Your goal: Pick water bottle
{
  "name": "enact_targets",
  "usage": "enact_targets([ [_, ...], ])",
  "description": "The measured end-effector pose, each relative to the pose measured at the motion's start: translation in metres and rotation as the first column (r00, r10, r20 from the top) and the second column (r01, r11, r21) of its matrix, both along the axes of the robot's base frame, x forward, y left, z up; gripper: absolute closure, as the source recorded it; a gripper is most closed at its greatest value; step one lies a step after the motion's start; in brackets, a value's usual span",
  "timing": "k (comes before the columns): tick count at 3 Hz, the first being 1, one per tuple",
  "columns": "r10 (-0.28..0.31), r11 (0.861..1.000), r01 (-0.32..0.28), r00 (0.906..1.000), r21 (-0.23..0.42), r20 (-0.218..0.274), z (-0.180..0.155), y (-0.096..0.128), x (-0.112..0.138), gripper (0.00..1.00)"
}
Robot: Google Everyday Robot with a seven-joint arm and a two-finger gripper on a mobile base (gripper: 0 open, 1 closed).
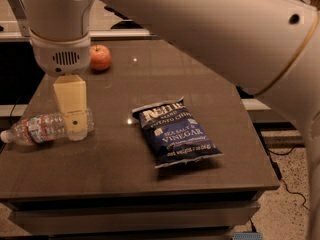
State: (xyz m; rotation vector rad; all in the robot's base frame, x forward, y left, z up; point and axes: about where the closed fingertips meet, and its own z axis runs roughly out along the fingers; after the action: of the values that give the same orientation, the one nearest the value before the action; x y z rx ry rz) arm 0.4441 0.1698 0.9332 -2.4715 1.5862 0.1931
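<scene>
The water bottle (42, 128) lies on its side at the left edge of the dark table (150, 79), its white cap pointing left past the edge and its red, white and blue label near the neck. My gripper (74, 119) hangs from the white wrist above and is down over the bottle's right end, its cream finger (71, 104) covering the bottle just left of its base. I see only this one finger face.
A blue salt and vinegar chip bag (175, 132) lies at the table's middle right. A red apple (100, 57) sits at the back left. My large white arm (225, 34) spans the top and right of the view. The floor shows at the right.
</scene>
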Motion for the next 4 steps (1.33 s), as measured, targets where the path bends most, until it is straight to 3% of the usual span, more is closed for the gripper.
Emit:
enact_targets([
  [2, 0.036, 0.998, -0.036, 0.9993, -0.043, 0.005, -0.023, 0.033, 0.013, 0.00],
  [4, 0.008, 0.994, -0.003, 0.9990, -0.106, 0.045, -0.054, 0.047, 0.030, 0.00],
])
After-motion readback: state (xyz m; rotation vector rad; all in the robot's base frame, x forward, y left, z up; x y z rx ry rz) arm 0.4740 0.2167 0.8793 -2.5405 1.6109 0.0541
